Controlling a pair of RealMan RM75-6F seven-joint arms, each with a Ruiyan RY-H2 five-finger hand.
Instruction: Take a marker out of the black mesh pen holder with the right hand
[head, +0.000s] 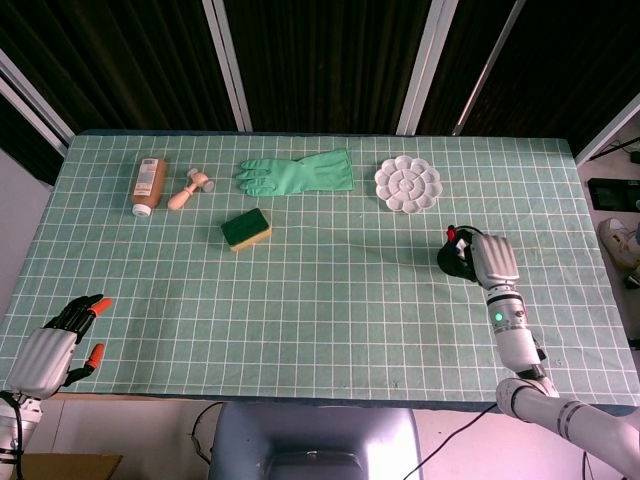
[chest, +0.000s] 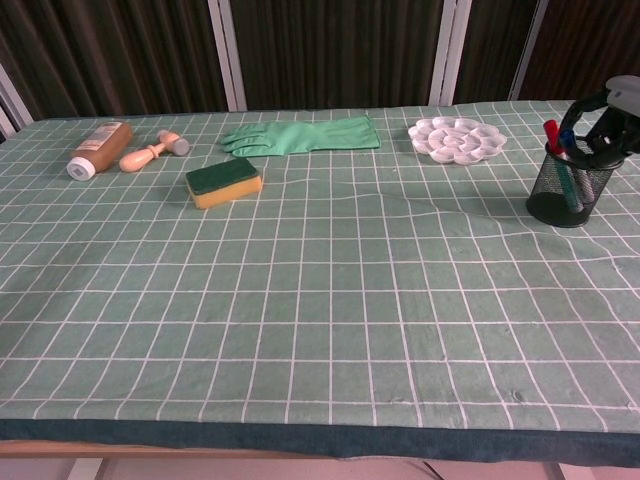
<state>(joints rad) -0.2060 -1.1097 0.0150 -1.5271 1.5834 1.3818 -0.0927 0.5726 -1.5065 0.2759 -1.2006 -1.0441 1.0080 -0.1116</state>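
The black mesh pen holder (chest: 568, 190) stands near the table's right edge with a red marker (chest: 551, 133) and a blue marker (chest: 566, 141) sticking out. My right hand (chest: 612, 112) hovers right over the holder, its dark fingers (chest: 585, 101) curving down around the marker tops. Whether they pinch a marker is not visible. From the head view, the right hand (head: 488, 258) covers most of the holder (head: 452, 262), and only the red marker tip (head: 452, 236) and part of the blue marker show. My left hand (head: 55, 345) hovers above the table's front left corner, fingers apart and holding nothing.
Along the far side lie a brown bottle (chest: 98, 148), a small wooden stamp (chest: 152, 151), a green rubber glove (chest: 305, 135) and a white paint palette (chest: 457, 139). A green and yellow sponge (chest: 224, 182) lies in front of the glove.
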